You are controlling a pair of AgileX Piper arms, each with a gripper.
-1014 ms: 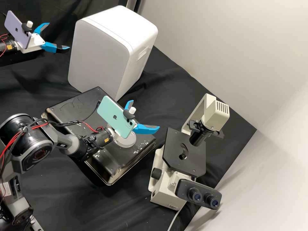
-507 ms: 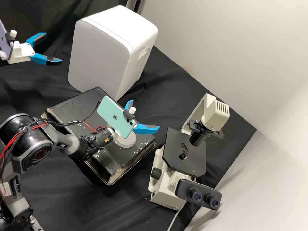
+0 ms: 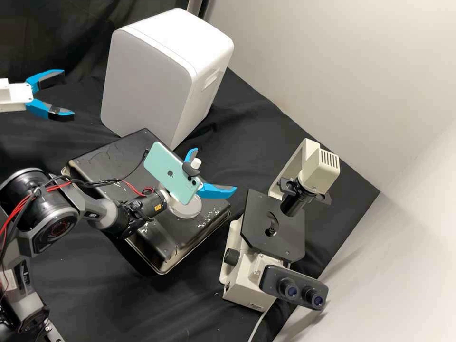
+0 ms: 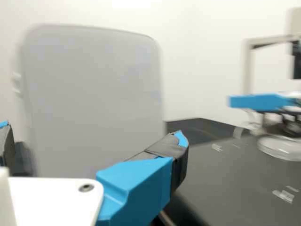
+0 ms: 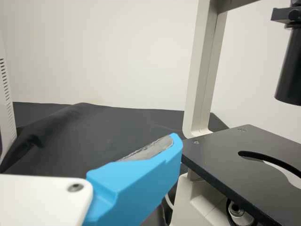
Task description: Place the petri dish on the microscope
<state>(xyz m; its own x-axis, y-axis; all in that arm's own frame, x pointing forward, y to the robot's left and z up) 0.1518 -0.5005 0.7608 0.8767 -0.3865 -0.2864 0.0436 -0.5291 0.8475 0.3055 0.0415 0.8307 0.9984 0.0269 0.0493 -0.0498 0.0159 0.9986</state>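
Note:
A clear round petri dish (image 3: 186, 208) lies on a dark tray (image 3: 114, 156) at mid-bench; the left wrist view shows the petri dish (image 4: 282, 146) farther off. My right gripper (image 3: 209, 173) hangs just above the dish, open wide, its tips pointing toward the microscope (image 3: 251, 270). One of its fingers (image 5: 141, 174) reaches close to the black stage (image 5: 225, 150). The stage (image 3: 266, 232) is bare, under the dark condenser (image 3: 292, 204). My left gripper (image 3: 61, 93) is at the far left edge, open and holding nothing; the left gripper (image 4: 89, 141) faces the white box.
A tall white box (image 3: 166, 71) stands behind the tray, and the box (image 4: 89, 99) looms close to the left gripper. The microscope's eyepieces (image 3: 299, 289) stick out toward the front. A pale wall runs along the bench's right edge. Black cloth (image 3: 237, 123) covers the bench.
My left gripper has drawn back to the left and dropped lower, still open. The right arm, the dish and the microscope have not moved.

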